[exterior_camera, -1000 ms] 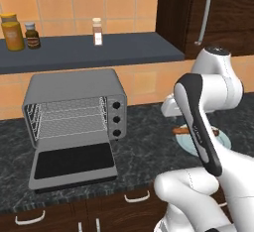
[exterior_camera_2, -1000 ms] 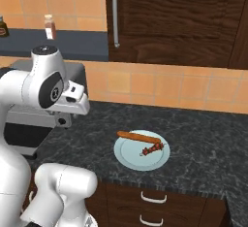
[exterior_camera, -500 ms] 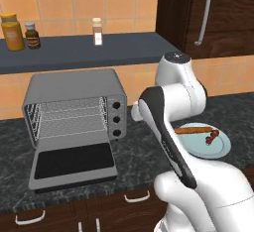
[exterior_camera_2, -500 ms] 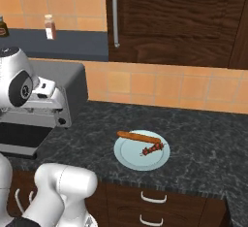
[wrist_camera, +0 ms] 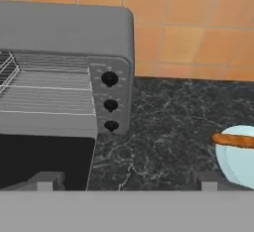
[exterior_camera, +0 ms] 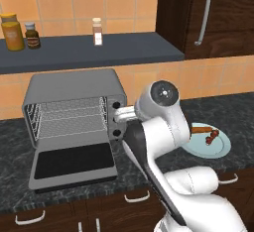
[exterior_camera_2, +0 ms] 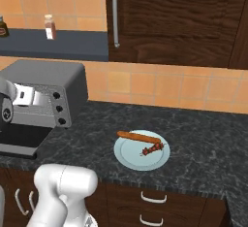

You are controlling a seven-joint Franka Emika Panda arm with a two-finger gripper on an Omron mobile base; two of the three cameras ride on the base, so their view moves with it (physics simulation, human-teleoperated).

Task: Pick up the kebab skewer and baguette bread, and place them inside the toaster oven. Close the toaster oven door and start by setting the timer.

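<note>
The grey toaster oven [exterior_camera: 74, 104] stands on the counter at the left, its wire rack bare. Its door [exterior_camera: 74, 162] lies dropped open and flat. Three black knobs [wrist_camera: 110, 104] run down the right panel. On a pale plate [exterior_camera_2: 133, 155] to the right lie the orange-brown baguette bread [exterior_camera_2: 139, 137] and the shorter dark kebab skewer [exterior_camera_2: 152, 148], side by side. In the hand view my gripper [wrist_camera: 124, 184] is open and empty. It hangs over the counter right of the oven, with the baguette bread [wrist_camera: 233, 140] at the right edge. The arm hides part of the plate [exterior_camera: 211, 147].
A dark shelf [exterior_camera: 89, 52] above the oven carries two jars [exterior_camera: 12, 31] and a small spice bottle [exterior_camera: 97, 31]. A dark wood cabinet with a bar handle [exterior_camera_2: 115, 15] hangs to the right. Drawers [exterior_camera_2: 155, 209] sit under the black stone counter [exterior_camera_2: 203, 138].
My arm has swung left, away from the plate and toward the toaster oven's knob panel. Baguette and skewer stay on the plate; the oven door stays open.
</note>
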